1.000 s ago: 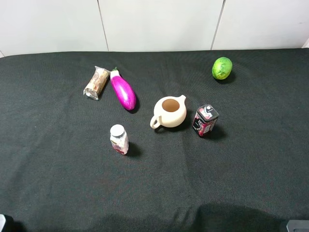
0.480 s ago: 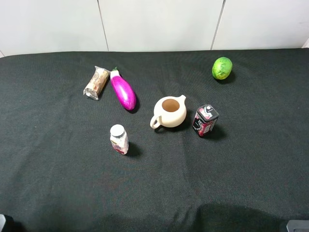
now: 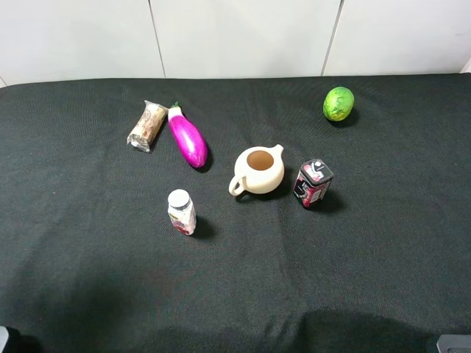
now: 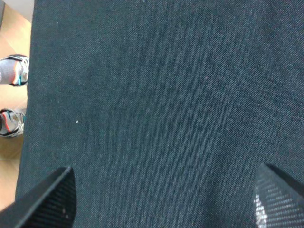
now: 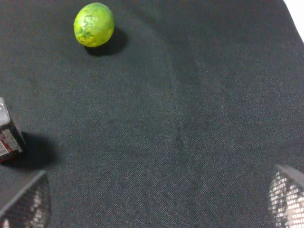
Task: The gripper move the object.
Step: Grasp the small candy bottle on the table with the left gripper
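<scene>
The small clear bottle [image 3: 181, 212], white-capped and pink-labelled, was pictured standing upright in front of the teapot [image 3: 259, 170] and to its left, apart from it and untouched. Nothing was found to have shifted over the preceding second: the bottle and every neighbour were left where they had been, and neither arm was brought over them. The task was therefore judged not yet begun, with the whole approach to the bottle left to be made.

A dark red carton [image 3: 312, 183] was set just beside the teapot on its right. A purple eggplant [image 3: 188, 137] and a wrapped snack [image 3: 147, 126] were laid behind the teapot to the left, and a lime [image 3: 338, 104] well behind it to the right.

The left pincer [image 4: 164, 199] was held spread wide over bare cloth, nothing between its tips. The right pincer [image 5: 154, 199] was likewise spread wide and empty.

The table [image 3: 368, 257] was covered edge to edge in black woven cloth [image 4: 156, 95], faintly creased. Pale wall panels [image 3: 243, 37] were seen behind it. A wooden floor [image 4: 14, 33] and a pair of trainers [image 4: 12, 71] were caught beyond the table's edge.
</scene>
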Available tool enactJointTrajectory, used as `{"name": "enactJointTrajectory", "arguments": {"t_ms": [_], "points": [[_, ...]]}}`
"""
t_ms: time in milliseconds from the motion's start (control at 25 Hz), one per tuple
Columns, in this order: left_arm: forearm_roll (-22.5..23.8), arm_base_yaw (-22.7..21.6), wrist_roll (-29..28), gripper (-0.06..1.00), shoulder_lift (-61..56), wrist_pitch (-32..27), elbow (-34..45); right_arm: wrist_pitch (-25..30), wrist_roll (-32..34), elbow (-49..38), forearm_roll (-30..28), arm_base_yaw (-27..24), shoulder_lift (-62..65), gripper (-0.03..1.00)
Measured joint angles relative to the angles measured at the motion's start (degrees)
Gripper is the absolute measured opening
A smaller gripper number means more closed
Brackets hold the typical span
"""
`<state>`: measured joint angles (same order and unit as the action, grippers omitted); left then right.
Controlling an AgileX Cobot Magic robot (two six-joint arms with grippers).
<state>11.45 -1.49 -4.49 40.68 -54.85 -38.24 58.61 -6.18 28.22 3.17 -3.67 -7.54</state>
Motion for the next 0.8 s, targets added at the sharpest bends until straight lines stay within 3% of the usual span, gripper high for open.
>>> {"name": "enactJointTrajectory", "arguments": {"t_ms": [280, 560, 800], "points": [[-1.23, 0.00, 0.40, 0.79, 12.01, 4.43, -1.97, 0.00, 0.00, 0.00, 0.00, 0.00, 0.00, 0.69], [-10.73, 0.00, 8.12, 0.79, 21.64, 11.70, -1.97, 0.00, 0.00, 0.00, 0.00, 0.00, 0.00, 0.69], [-14.69, 0.00, 11.98, 0.79, 26.31, 14.74, -2.18, 0.00, 0.00, 0.00, 0.00, 0.00, 0.00, 0.69]]}}
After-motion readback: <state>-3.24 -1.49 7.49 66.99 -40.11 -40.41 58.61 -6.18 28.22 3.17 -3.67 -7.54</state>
